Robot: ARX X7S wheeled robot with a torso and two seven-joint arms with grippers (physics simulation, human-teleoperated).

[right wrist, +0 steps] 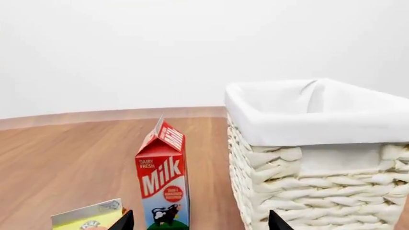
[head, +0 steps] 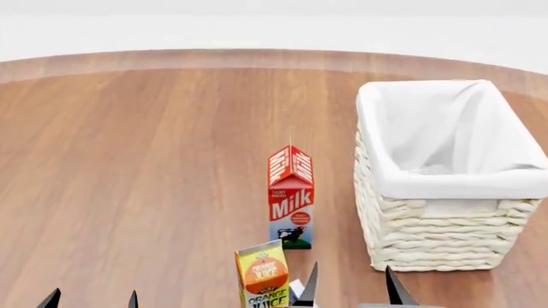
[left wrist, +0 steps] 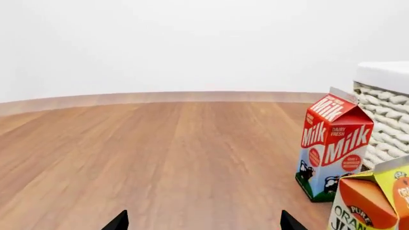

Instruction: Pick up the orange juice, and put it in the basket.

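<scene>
**Reach for the juice not yet begun**

The juice (head: 262,274) stands upright on the worktop (head: 145,167) at the near edge of the head view, roughly 6 o'clock from the centre, with nothing gripping it. The milk (head: 291,196) stands just beyond it at about 1 o'clock, close but apart. The basket (head: 428,247) sits at about 2 o'clock from the juice, past the milk's right side, its liner showing nothing inside.

The right pincer (head: 350,287) hangs released just to the right of the juice, at its 3 o'clock, fingertips spread and nothing between them. The left pincer (head: 90,299) is also released and holds nothing, well apart at the juice's 9 o'clock.

The step in hand appears to be the approach: no grasp is made. The right pincer looks the better placed. The next move likely calls for sliding it toward 9 o'clock until the carton sits between the fingertips, then closing on its body, lifting clear of the milk, and carrying it toward 2 o'clock over the basket's rim.
</scene>
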